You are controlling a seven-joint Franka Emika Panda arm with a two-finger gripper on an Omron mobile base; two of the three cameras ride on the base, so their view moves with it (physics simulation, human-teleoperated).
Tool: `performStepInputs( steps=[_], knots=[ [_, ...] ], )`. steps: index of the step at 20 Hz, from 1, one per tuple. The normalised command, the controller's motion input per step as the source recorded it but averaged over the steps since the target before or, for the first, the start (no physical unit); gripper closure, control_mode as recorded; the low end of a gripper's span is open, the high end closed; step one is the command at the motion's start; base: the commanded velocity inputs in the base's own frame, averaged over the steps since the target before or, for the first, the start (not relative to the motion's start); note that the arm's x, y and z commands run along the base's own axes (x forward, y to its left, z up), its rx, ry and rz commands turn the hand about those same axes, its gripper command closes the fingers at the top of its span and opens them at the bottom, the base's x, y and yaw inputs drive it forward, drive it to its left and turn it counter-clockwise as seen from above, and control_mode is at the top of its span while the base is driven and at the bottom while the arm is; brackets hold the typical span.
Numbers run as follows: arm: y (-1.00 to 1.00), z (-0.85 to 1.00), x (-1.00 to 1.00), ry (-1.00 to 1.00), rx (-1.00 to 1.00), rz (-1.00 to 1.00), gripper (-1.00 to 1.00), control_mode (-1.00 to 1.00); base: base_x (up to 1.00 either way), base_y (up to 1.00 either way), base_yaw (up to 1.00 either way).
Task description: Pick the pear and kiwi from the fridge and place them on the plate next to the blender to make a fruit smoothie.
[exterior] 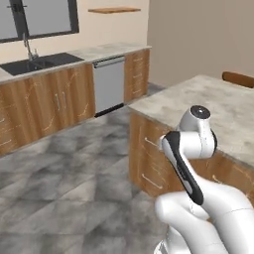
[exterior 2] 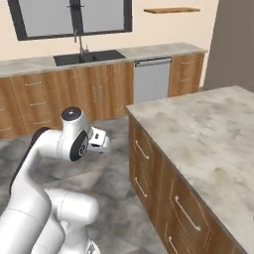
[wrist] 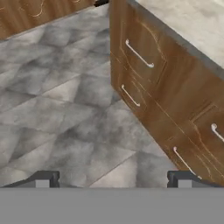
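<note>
Right up close in the left base view is my own white arm [exterior: 198, 198], folded up at about 5 o'clock, with the island counter [exterior: 218, 106] running off toward 2 o'clock behind it. Over at 10 o'clock there's the back counter with a dark sink [exterior: 39, 63] and faucet, and the grey dishwasher [exterior: 108, 84] sits at roughly 11 o'clock between wood cabinets. A wooden chair back [exterior: 239, 78] pokes up past the island at 2 o'clock, which I don't get from the other side.

Right base view: arm's at 7 o'clock now, and my wrist sticks out toward the island's end. This side shows the island's drawer fronts [exterior 2: 163, 188] with their handles at 5 o'clock, plus the window above the sink at 12 and a small wall shelf [exterior 2: 172, 10] at 1.

Hand view: my gripper [wrist: 113, 179] is wide apart, holding nothing, the two fingertips [wrist: 43, 179] at 7 and 5 o'clock. I'm looking down at grey tiled floor [wrist: 65, 109], island drawers sweeping from 12 to 4 o'clock.

Fridge, pear, kiwi, plate, blender: can't tell where any of them are from these.
</note>
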Motion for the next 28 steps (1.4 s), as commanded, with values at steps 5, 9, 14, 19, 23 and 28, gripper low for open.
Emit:
performStepInputs(
  steps=[5,9,14,19,23,28],
  knots=[
    [0.0,0.0,0.0,0.0,0.0,0.0,-1.0,1.0,1.0,0.74,0.28],
    [0.0,0.0,0.0,0.0,0.0,0.0,-1.0,1.0,1.0,0.36,0.01],
    [0.0,0.0,0.0,0.0,0.0,0.0,-1.0,1.0,1.0,0.24,0.0],
    [0.0,0.0,0.0,0.0,0.0,0.0,-1.0,1.0,1.0,0.0,-0.07],
    [0.0,0.0,0.0,0.0,0.0,0.0,-1.0,1.0,1.0,0.0,-0.24],
    [0.0,0.0,0.0,0.0,0.0,0.0,-1.0,1.0,1.0,0.07,-0.47]
  ],
)
